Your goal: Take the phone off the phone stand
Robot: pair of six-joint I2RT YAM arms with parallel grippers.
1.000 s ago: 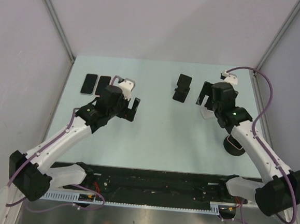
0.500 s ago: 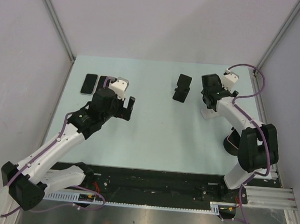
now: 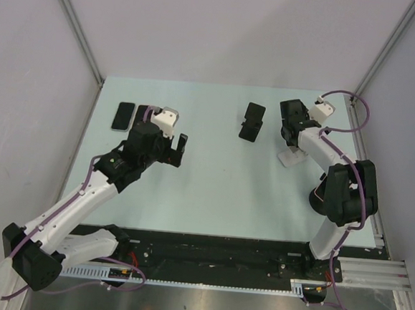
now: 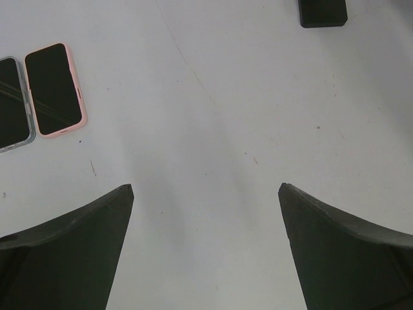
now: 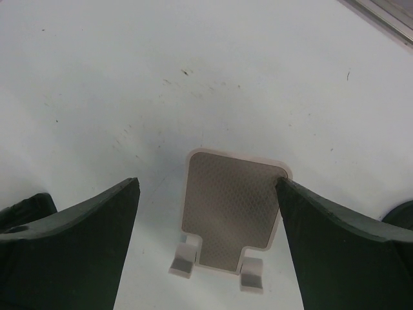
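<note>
Your right gripper [image 3: 288, 133] hangs wide open over the empty white stand [image 5: 229, 216] — the phone [image 3: 254, 114] leans on the black stand [image 3: 248, 134] near its left, long axis running away from you, nearer this arm.

Grey-cased phone [image 4: 10, 106]: cut by the left wrist view's left edge. Black block [image 4: 322, 11]: cut by its top edge, identity unclear. Black phone stand [image 3: 252, 122], toward counter's far edge: too small to tell phone from stand. White stand [image 3: 288, 160], near right edge: partly under right arm [image 3: 315, 143].
</note>
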